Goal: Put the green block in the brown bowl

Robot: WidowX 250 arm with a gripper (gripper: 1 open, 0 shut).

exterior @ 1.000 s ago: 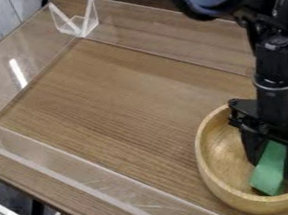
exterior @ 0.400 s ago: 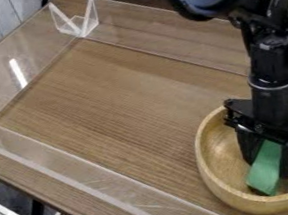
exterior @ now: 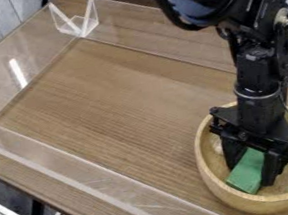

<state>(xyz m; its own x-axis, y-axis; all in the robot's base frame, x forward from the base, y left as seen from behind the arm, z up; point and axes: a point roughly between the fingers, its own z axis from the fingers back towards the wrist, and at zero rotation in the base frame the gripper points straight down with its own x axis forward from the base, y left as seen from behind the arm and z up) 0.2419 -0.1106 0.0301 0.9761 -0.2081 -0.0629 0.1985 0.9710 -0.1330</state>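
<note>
The brown bowl [exterior: 211, 167], wide and of light wood, sits at the table's near right corner. My gripper [exterior: 264, 169] points straight down into it from the black arm above. The green block [exterior: 247, 176] stands tilted between the black fingers [exterior: 230, 154], low inside the bowl, and the jaws are shut on it. Whether the block's lower end touches the bowl's floor I cannot tell.
A low clear acrylic wall [exterior: 60, 164] runs around the wooden tabletop [exterior: 105, 95]. A small clear plastic stand [exterior: 76, 18] sits at the far left corner. The table's front edge lies just past the bowl.
The gripper and the green block have shifted slightly to the left inside the bowl. The jaws kept the same width.
</note>
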